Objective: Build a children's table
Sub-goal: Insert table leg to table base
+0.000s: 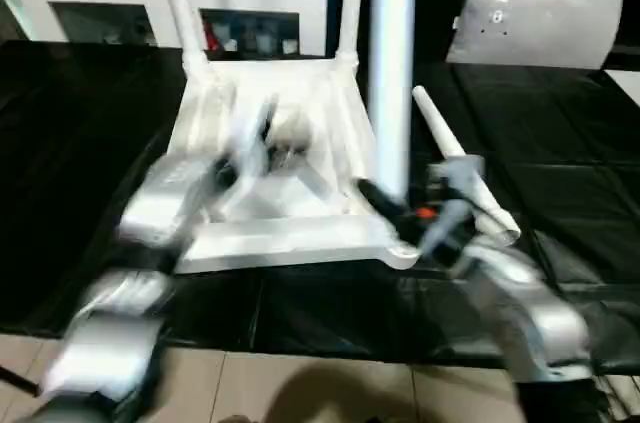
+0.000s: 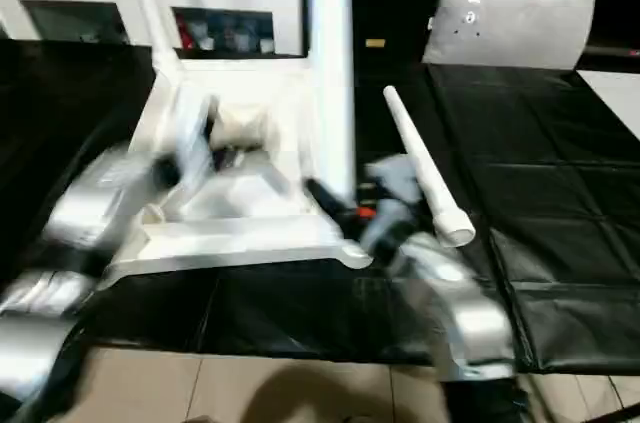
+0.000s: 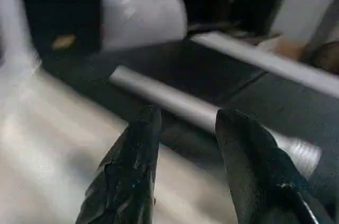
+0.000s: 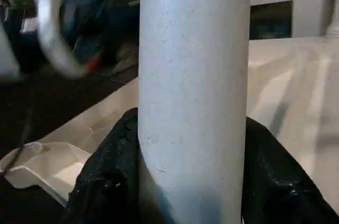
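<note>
The right hand (image 4: 190, 181) clenches the upright leg (image 1: 392, 73) at the tabletop's (image 1: 290, 238) near right corner, the left hand (image 3: 185, 166) spread empty; a tilt could jam the socket.

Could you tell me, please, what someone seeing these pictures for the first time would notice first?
The white table top lies upside down on the black sheet, with legs rising from its corners. The right hand is clamped round the near right leg, holding it upright. A loose leg lies on the sheet to the right, and a grey cushion sits behind it.
</note>
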Controlling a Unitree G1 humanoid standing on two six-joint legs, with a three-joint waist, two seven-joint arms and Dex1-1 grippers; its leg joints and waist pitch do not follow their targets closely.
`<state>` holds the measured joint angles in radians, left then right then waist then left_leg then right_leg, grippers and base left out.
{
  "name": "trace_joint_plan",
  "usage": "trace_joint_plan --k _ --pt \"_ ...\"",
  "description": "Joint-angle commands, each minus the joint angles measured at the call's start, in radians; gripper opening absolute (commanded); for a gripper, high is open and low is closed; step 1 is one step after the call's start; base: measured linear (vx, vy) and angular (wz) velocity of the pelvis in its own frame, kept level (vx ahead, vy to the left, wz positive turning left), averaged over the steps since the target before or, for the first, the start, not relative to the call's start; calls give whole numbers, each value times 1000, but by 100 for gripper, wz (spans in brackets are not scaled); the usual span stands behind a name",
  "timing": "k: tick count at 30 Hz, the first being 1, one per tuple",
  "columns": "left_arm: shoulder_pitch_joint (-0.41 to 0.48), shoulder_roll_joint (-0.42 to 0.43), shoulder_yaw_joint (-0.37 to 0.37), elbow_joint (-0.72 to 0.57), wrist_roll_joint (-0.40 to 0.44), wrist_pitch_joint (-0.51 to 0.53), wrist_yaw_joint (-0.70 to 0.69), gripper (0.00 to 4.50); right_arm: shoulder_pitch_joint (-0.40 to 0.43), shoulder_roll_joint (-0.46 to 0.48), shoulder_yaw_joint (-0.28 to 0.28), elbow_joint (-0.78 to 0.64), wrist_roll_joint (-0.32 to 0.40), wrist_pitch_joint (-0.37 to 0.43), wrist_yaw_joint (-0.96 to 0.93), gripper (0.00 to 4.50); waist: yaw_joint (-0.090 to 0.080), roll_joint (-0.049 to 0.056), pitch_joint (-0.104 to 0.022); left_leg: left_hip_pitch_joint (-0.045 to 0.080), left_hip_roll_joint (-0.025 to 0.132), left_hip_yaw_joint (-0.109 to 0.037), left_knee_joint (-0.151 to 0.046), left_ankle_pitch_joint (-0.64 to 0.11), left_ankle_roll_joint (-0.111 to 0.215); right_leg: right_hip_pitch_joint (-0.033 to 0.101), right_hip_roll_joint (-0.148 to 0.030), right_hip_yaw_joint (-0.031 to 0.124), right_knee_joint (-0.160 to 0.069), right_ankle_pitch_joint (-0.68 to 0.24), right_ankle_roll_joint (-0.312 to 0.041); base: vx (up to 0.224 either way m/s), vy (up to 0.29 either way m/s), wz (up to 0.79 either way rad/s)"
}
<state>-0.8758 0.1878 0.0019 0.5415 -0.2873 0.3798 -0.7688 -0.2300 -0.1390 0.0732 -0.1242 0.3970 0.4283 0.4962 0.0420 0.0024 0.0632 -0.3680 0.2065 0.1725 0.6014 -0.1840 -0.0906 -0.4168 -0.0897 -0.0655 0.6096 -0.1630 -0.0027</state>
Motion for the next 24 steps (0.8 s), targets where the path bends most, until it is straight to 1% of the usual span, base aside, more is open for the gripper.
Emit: trace_joint_plan --k 1,3,4,6,7,8,9,10,11,12,13,14,15,16,19,20,21,22,24 --pt "-3 -25 -40 -65 -16 48 -21 189 -14 -7 6 -16 -18 -1 -10 190 6 -13 -75 -1 6 5 -68 -154 30 61 -37 37 -75 -260 -172 0 0 0" --pt "-3 -39 -66 -126 -30 79 -49 189 -16 -13 11 -10 -32 -2 -15 190 6 -15 -78 -3 4 7 -64 -129 38 64 -36 38 -69 -216 -184 0 0 0" --pt "-2 -42 -75 -145 -34 88 -58 189 -16 -15 11 -8 -36 -2 -16 190 7 -14 -81 -4 5 6 -64 -112 43 67 -36 38 -65 -189 -193 0 0 0" --pt "6 -46 -101 -210 -48 126 -82 189 -16 -18 8 -3 -43 -2 -22 190 7 -14 -79 -4 5 8 -63 -109 52 66 -35 38 -65 -173 -205 0 0 0" --pt "8 -49 -105 -231 -54 147 -81 189 -16 -18 5 -2 -44 0 -25 190 6 -15 -79 -2 5 9 -63 -118 54 65 -35 37 -65 -184 -205 0 0 0" --pt "16 -47 -119 -273 -67 175 -88 189 -17 -20 1 2 -48 0 -30 190 5 -15 -75 -3 4 9 -64 -135 53 64 -34 36 -72 -219 -199 0 0 0" --pt "20 -47 -130 -301 -76 197 -86 189 -19 -23 -1 5 -51 0 -32 190 5 -15 -75 -2 5 8 -65 -143 48 65 -35 36 -71 -234 -195 0 0 0" --pt "32 -45 -152 -350 -86 232 -83 189 -23 -29 -4 14 -57 -2 -38 190 3 -5 -74 -1 7 7 -65 -157 40 64 -34 36 -74 -254 -190 0 0 0" --pt "39 -45 -163 -366 -77 239 -76 189 -26 -31 -6 20 -60 -2 -42 190 1 -7 -74 0 7 7 -66 -170 34 63 -33 36 -75 -266 -186 0 0 0" --pt "46 -49 -171 -357 -47 225 -56 189 -30 -33 -7 24 -61 -3 -43 190 0 -8 -71 0 6 7 -67 -180 33 62 -31 35 -78 -283 -181 0 0 0" --pt "51 -50 -175 -349 -23 214 -42 189 -32 -33 -8 26 -63 -3 -45 190 -2 -9 -69 0 2 8 -66 -203 30 61 -29 33 -87 -333 -159 0 0 0" --pt "52 -48 -178 -339 -5 201 -35 189 -33 -33 -7 26 -63 -2 -45 190 -3 -9 -70 0 1 7 -67 -206 28 62 -29 32 -88 -350 -149 0 0 0" --pt "53 -44 -184 -324 19 181 -24 189 -35 -35 -7 25 -64 0 -46 190 -4 -7 -72 0 2 5 -67 -205 24 61 -29 33 -89 -355 -138 0 0 0" --pt "54 -32 -197 -313 54 158 -11 189 -36 -38 -6 23 -66 2 -46 190 -5 -8 -74 -1 2 4 -68 -203 23 61 -28 33 -89 -344 -127 0 0 0" --pt "55 -16 -215 -325 84 139 -4 189 -35 -43 -9 20 -69 10 -48 190 -5 -9 -75 -2 3 3 -69 -198 24 62 -28 33 -85 -322 -129 0 0 0" --pt "55 -15 -213 -336 77 152 8 189 -35 -43 -11 20 -69 16 -51 190 -6 -9 -76 -3 3 3 -67 -185 24 63 -28 34 -82 -298 -135 0 0 0" --pt "54 -17 -208 -337 73 158 17 189 -35 -43 -13 20 -68 20 -52 190 -6 -7 -77 -4 3 3 -66 -179 23 64 -29 35 -79 -282 -143 0 0 0" --pt "52 -16 -194 -327 73 161 39 189 -36 -47 -18 20 -67 26 -56 190 -7 -8 -77 -5 2 4 -66 -172 25 65 -28 34 -77 -262 -153 0 0 0" --pt "55 8 -179 -293 97 121 54 189 -41 -61 -35 19 -62 48 -68 190 -8 -5 -78 -5 0 4 -65 -161 30 66 -27 34 -77 -244 -161 0 0 0"
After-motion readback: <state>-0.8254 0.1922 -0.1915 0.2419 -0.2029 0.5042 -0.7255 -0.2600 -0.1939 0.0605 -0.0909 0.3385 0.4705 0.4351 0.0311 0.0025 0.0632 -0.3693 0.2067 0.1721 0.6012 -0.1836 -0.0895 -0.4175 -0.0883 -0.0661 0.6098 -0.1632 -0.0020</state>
